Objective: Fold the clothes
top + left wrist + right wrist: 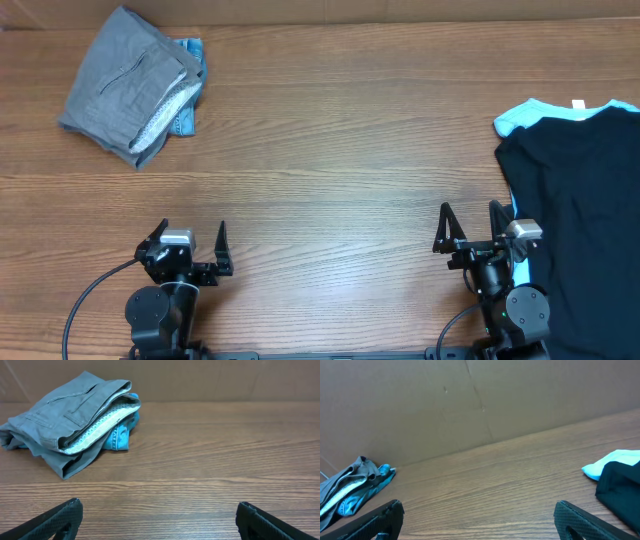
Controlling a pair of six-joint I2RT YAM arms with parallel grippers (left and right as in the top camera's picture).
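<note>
A folded stack of clothes [133, 85], grey trousers on top with white and blue pieces under it, lies at the far left; it also shows in the left wrist view [75, 415] and the right wrist view [350, 490]. A black shirt [580, 220] lies spread over a light blue garment [525, 115] at the right edge; both show in the right wrist view, the black shirt [622, 487] and the blue garment [607, 462]. My left gripper [192, 235] is open and empty near the front edge. My right gripper [470, 217] is open and empty, just left of the black shirt.
The wooden table [330, 150] spans the view. A brown cardboard wall [445, 405] stands along the far edge.
</note>
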